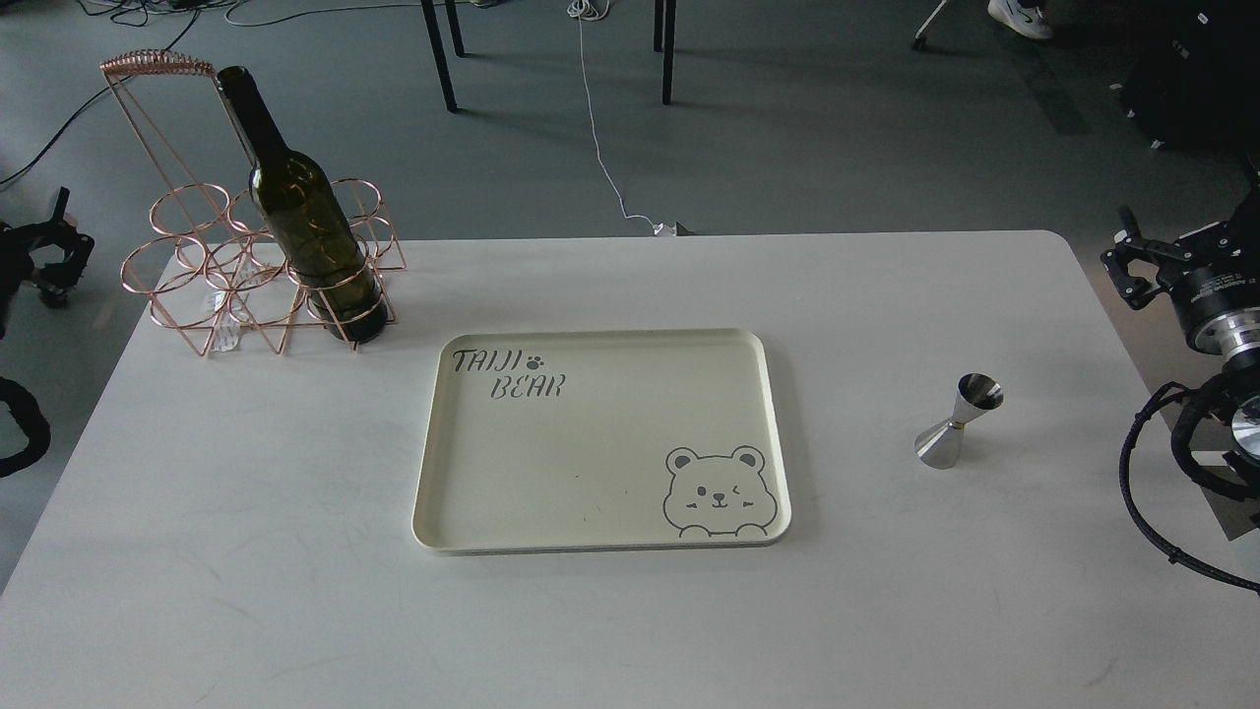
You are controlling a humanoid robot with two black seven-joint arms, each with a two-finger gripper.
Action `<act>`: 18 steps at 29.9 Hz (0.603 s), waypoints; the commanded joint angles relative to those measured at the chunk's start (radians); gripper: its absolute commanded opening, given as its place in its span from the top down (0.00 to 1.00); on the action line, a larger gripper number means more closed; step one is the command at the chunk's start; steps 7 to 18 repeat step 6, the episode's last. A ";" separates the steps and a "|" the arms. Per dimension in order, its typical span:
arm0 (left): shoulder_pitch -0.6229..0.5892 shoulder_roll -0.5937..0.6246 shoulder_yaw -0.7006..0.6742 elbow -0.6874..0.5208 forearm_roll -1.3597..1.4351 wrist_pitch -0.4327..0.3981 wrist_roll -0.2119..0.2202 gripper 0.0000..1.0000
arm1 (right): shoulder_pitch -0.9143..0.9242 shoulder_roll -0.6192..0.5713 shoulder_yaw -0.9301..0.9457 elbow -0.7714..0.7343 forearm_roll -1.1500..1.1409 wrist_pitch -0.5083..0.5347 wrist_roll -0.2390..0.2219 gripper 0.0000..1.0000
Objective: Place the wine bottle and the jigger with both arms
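On the white table point(295, 551) in front of me, a cream tray point(600, 537) lies flat at the centre. It is printed with "TAIJI BEAR" at its upper left and a winking bear at its lower right.

Wine bottle point(305, 222): dark olive-green glass, long narrow neck. It stands in the front right ring of a copper wire rack point(197, 266) at the far left of the table. The bottle leans, with its neck tipped toward the rack's tall handle. Rack and bottle sit apart from the tray, beyond its upper left corner.

Jigger point(957, 421): shiny silver double cone. It stands on the table to the right of the tray, well apart from the tray's rim, and appears tilted, with its open upper cup angled to the right.

My left gripper point(49, 251): it is at the far left edge of the view, off the table's edge, near the rack but not touching it. It appears dark and small; I cannot tell whether its fingers are apart or together.

My right gripper point(1132, 271): it is at the right edge of the view, beyond the table's corner, well apart from the jigger. Its black fingers point(1122, 231) stand spread, with nothing between them.
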 commanded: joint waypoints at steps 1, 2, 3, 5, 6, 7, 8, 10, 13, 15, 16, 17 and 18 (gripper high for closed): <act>0.000 -0.009 -0.012 0.010 0.004 0.000 0.026 0.01 | 0.007 0.001 0.006 0.015 -0.005 0.009 0.000 0.00; 0.002 -0.011 -0.012 0.010 0.004 0.000 0.026 0.01 | 0.006 -0.002 0.006 0.020 -0.005 0.012 0.000 0.00; 0.003 -0.011 -0.012 0.010 0.004 0.000 0.025 0.01 | 0.006 -0.007 0.006 0.022 -0.005 0.013 0.000 0.00; 0.009 -0.011 -0.011 0.010 0.006 0.000 0.025 0.01 | 0.007 -0.012 0.008 0.017 -0.005 0.013 0.000 0.00; 0.011 -0.011 -0.011 0.010 0.006 0.000 0.025 0.01 | 0.007 -0.013 0.008 0.017 -0.006 0.013 0.000 0.00; 0.011 -0.011 -0.011 0.010 0.006 0.000 0.025 0.01 | 0.007 -0.013 0.008 0.017 -0.006 0.013 0.000 0.00; 0.011 -0.011 -0.011 0.010 0.006 0.000 0.025 0.01 | 0.007 -0.013 0.008 0.017 -0.006 0.013 0.000 0.00; 0.011 -0.011 -0.011 0.010 0.006 0.000 0.025 0.01 | 0.007 -0.013 0.008 0.017 -0.006 0.013 0.000 0.00; 0.011 -0.011 -0.011 0.010 0.006 0.000 0.025 0.01 | 0.007 -0.013 0.008 0.017 -0.006 0.013 0.000 0.00; 0.011 -0.011 -0.011 0.010 0.006 0.000 0.025 0.01 | 0.007 -0.013 0.008 0.017 -0.006 0.013 0.000 0.00; 0.011 -0.011 -0.011 0.010 0.006 0.000 0.025 0.01 | 0.007 -0.013 0.008 0.017 -0.006 0.013 0.000 0.00; 0.011 -0.011 -0.011 0.010 0.006 0.000 0.025 0.01 | 0.007 -0.013 0.008 0.017 -0.006 0.013 0.000 0.00; 0.011 -0.011 -0.011 0.010 0.006 0.000 0.025 0.01 | 0.007 -0.013 0.008 0.017 -0.006 0.013 0.000 0.00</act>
